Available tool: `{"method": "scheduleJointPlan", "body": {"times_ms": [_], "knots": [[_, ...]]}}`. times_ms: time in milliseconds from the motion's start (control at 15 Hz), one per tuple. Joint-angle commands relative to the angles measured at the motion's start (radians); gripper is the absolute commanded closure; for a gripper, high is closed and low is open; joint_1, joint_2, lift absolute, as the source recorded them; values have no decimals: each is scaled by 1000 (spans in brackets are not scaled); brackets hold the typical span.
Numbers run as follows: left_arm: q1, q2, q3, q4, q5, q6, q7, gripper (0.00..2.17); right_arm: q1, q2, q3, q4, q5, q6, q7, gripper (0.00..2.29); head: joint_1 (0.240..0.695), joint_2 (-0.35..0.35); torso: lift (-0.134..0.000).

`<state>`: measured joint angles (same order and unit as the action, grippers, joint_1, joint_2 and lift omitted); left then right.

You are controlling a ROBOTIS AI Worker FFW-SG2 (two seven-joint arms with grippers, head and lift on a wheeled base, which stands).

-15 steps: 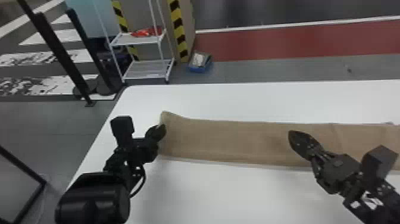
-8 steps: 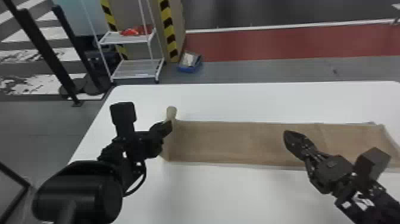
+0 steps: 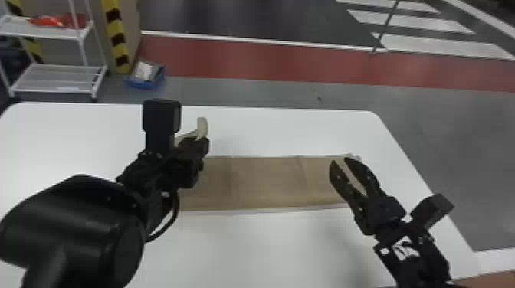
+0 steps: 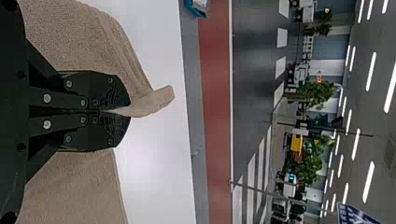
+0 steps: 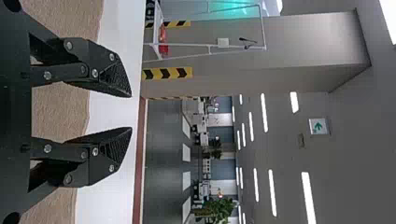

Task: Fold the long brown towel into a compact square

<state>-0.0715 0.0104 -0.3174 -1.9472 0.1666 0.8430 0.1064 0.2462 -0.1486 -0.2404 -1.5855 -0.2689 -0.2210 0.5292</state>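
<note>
Towel clamped in left end effector, centre-left; right end effector, fingers apart. Fold seemingly underway; next, carry rightward, lower.

White table, red floor stripe.White table, red floor stripe.

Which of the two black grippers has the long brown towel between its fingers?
The left gripper: its fingers are shut on the brown cloth towel; the right gripper stands open, holding nothing.
</note>
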Motion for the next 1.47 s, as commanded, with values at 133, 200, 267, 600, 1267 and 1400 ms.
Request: {"method": "scheduleJointPlan", "body": {"times_ms": [133, 200, 267, 600, 1267, 1400], "knots": [[-71, -13, -167, 149, -52, -55, 68, 1379, 5, -46, -53, 42, -59, -13, 0, 49, 695, -322, -125], [-88, -13, -192, 203, -53, -126, 81, 1379, 4, -48, -54, 50, -62, -25, 0, 49, 695, -343, -125], [-100, -13, -203, 244, -53, -181, 90, 1379, 4, -49, -54, 61, -70, -47, 0, 49, 695, -350, -125], [-122, -13, -223, 349, -38, -310, 78, -1, 2, -69, -54, 104, -104, -93, 2, 70, 695, -350, -125], [73, 20, -15, 165, -79, -429, 42, 39, -107, -28, 136, 84, -41, 156, -94, 218, 695, -330, -125], [128, 66, 67, 157, -78, -531, 22, 39, -159, -8, 239, 82, 0, 254, -152, 218, 695, -265, -125]]}}
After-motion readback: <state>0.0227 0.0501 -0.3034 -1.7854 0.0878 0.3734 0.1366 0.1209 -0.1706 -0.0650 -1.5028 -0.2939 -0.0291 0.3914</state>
